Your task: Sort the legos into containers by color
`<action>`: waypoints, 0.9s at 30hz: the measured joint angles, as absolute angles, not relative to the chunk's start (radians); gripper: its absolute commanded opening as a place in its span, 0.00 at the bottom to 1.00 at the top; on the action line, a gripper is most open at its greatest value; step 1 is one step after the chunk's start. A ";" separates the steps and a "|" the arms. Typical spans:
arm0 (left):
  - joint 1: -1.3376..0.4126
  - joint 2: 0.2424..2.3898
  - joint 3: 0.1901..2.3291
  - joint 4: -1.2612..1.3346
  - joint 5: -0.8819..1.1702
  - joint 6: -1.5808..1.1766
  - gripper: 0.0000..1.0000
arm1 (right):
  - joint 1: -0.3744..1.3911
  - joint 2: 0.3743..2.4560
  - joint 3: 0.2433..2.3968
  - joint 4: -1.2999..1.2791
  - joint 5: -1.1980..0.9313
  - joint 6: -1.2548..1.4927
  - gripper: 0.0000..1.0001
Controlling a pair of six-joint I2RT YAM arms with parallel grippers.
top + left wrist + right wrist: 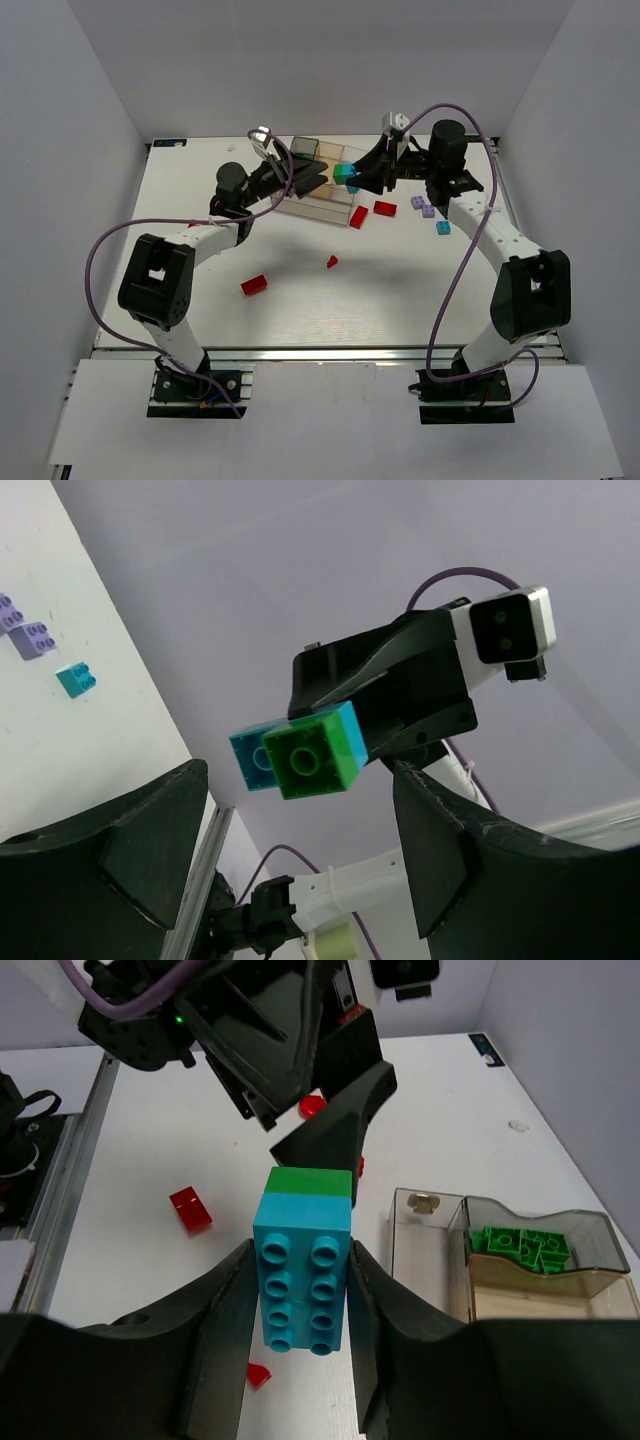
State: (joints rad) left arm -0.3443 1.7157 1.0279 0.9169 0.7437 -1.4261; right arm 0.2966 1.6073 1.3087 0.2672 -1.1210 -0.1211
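Cyan brick point(303, 1280): glossy plastic, studs sideways; clamped at its long sides by the right gripper point(300, 1270); a green brick point(312, 1181) is stuck on its far end
Left gripper point(300, 810): jaws wide, empty; facing the green end, probably to pull it off; contact unclear
Tray point(545, 1285): clear, tan-tinted, rigid; just beside the pair; green bricks point(520, 1243) lie in one compartment
Table point(400, 290): white, matte; red bricks point(254, 285) and purple bricks point(423, 207) lie loose

A cyan brick point(303, 1280), a green brick point(312, 1181), red bricks point(254, 285), pale purple bricks point(428, 211), white table point(300, 310).
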 measured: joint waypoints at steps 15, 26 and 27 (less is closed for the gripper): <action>-0.366 1.806 1.086 0.959 0.750 -1.523 0.75 | 0.337 1.607 1.265 0.454 -1.107 -0.032 0.00; -0.375 1.836 1.094 1.039 0.774 -1.605 0.70 | 0.350 1.617 1.261 0.458 -1.046 -0.079 0.00; -0.377 1.840 1.094 1.048 0.776 -1.611 0.70 | 0.350 1.619 1.261 0.457 -1.034 -0.086 0.00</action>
